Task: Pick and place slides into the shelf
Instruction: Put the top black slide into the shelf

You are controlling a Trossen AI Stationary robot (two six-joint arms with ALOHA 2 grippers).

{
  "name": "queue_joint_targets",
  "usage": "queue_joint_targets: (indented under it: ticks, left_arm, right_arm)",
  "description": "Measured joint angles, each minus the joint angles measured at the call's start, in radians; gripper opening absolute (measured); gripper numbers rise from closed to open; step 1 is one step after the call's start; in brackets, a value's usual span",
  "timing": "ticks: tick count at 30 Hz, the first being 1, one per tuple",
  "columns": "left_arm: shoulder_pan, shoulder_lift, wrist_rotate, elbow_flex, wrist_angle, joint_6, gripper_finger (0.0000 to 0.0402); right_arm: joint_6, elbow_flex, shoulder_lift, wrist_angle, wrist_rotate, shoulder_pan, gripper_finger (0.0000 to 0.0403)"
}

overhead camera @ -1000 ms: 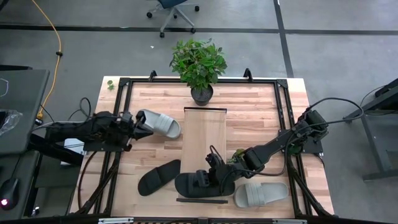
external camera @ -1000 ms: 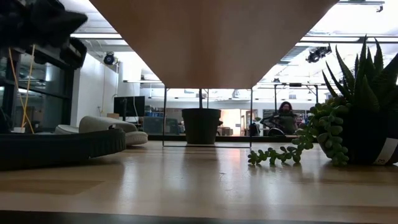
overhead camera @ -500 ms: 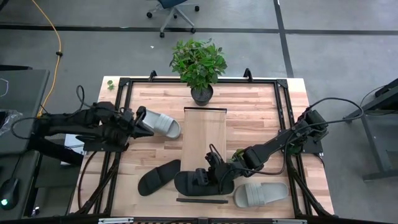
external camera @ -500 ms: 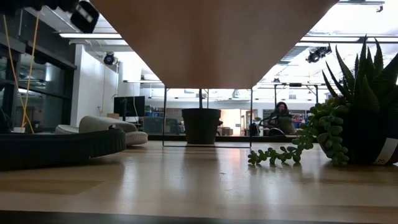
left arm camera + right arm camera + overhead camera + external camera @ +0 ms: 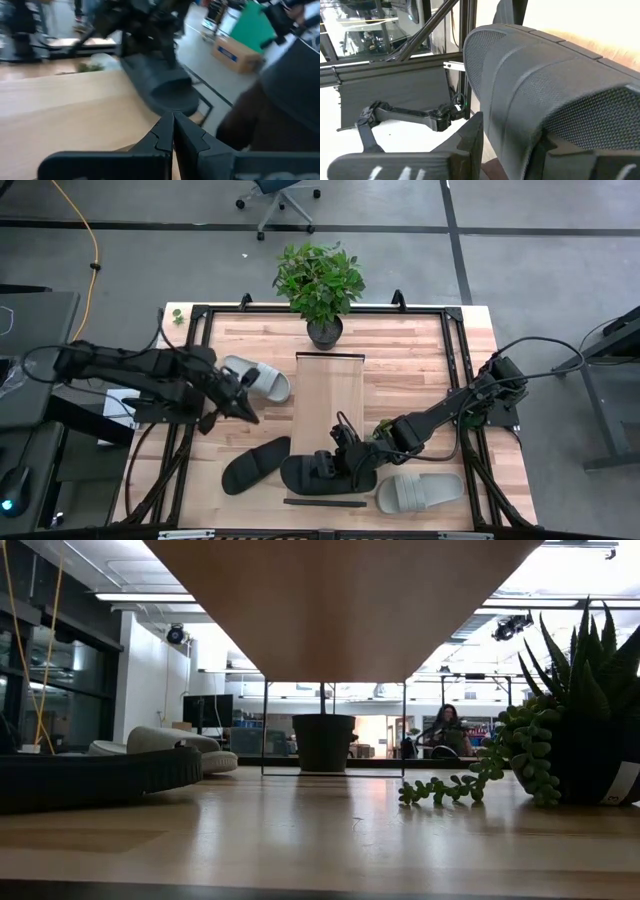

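The shelf (image 5: 330, 400) is a pale board running from far to near at the table's middle; the low view shows its underside (image 5: 340, 600). One grey slide (image 5: 257, 378) lies flat left of its far end, and another grey slide (image 5: 420, 492) lies near the right near corner. A black slide (image 5: 255, 463) lies left of the shelf's near end. My right gripper (image 5: 352, 465) holds the second black slide (image 5: 312, 474) at the shelf's near end. My left gripper (image 5: 243, 412), shut, hovers between the far grey slide and the free black slide. My right gripper pinches the black slide by its wide textured strap (image 5: 520, 90), with one finger (image 5: 470, 142) on each side of it. It comes slanting down from the table's right. Whether the slide lies on the table or is lifted, I cannot tell.
A potted plant (image 5: 320, 285) stands at the shelf's far end. A small succulent (image 5: 385, 428) sits beside my right arm and fills the right of the low view (image 5: 560, 730). A black rail (image 5: 325, 502) lies near the table's near edge. A person (image 5: 445, 725) sits far behind.
My left gripper has left the far grey slide's heel, risen out of the low view and swung toward the table's near edge and the right. That grey slide has stayed where it was.
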Motion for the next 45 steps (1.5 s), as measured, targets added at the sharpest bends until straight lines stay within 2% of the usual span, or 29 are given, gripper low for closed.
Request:
queue_joint_targets:
  ticks: [9,14,18,22,27,33,45]
  left_arm:
    - [-0.203,0.146,-0.208,0.104,-0.019,0.053,0.0001]
    - [-0.267,0.225,-0.275,0.154,-0.047,0.099,0.0001]
    - [-0.292,0.289,-0.271,0.172,-0.061,0.102,0.0001]
    - [-0.296,0.335,-0.217,0.183,-0.058,0.083,0.0001]
    - [-0.297,0.347,-0.22,0.188,-0.057,0.078,0.0001]
    - [-0.297,0.347,-0.234,0.188,-0.058,0.156,0.0002]
    - [-0.294,0.394,-0.239,0.189,0.067,0.206,0.0064]
  right_arm:
    - [-0.004,0.0,0.0,-0.003,0.0,-0.004,0.0087]
    - [-0.012,0.0,0.0,-0.003,-0.006,-0.004,0.0087]
    - [-0.014,0.0,0.0,-0.003,-0.008,-0.004,0.0087]
    - [-0.021,0.0,0.0,-0.003,-0.008,-0.004,0.0087]
    - [-0.022,0.0,0.0,-0.002,-0.016,-0.004,0.0087]
    - [-0.022,0.0,0.0,-0.007,-0.016,-0.004,0.0087]
    - [-0.004,0.0,0.0,-0.008,0.003,-0.009,0.0087]
